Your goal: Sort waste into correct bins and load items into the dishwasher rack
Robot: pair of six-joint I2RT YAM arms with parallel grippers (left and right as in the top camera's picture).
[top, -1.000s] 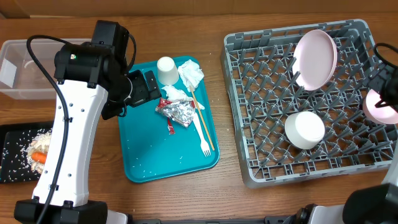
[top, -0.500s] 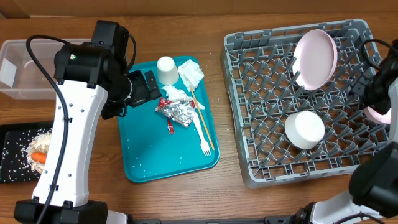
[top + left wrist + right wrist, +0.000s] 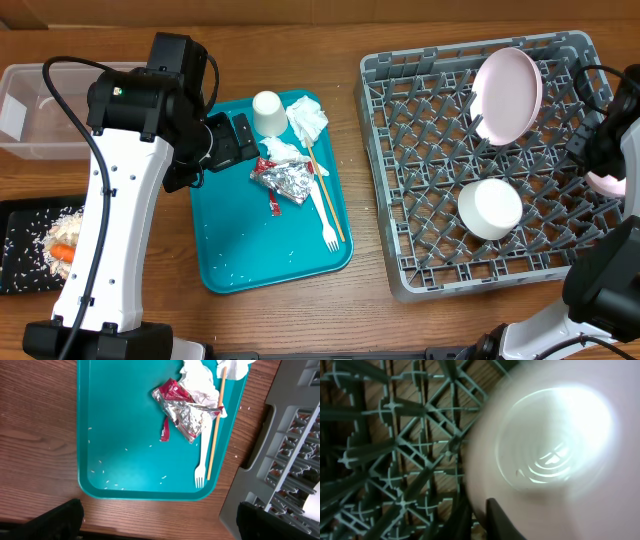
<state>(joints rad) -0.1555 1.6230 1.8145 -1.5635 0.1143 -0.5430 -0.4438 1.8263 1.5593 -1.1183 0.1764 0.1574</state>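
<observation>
My right gripper (image 3: 480,510) is shut on the rim of a small pink bowl (image 3: 555,440), one finger (image 3: 502,522) inside it and the other outside. It is over the right edge of the grey dishwasher rack (image 3: 400,100), and the overhead shows only a sliver of this bowl (image 3: 608,182). A pink plate (image 3: 507,95) leans on the pegs and a second bowl (image 3: 490,208) lies upside down in the rack. My left gripper (image 3: 160,525) hangs open above the teal tray (image 3: 115,435). On that tray lie a foil wrapper (image 3: 182,412), napkins (image 3: 200,380), a fork (image 3: 201,467), a chopstick (image 3: 216,425) and a cup (image 3: 267,112).
A clear plastic tub (image 3: 40,110) stands at the far left. Below it a black tray (image 3: 25,245) holds rice and a carrot (image 3: 63,252). Bare wooden table runs between the teal tray and the rack. Rice grains are scattered on the teal tray.
My right gripper has closed on the bowl's rim at the rack's right edge, and its arm now covers more of the bowl. The left arm has not moved.
</observation>
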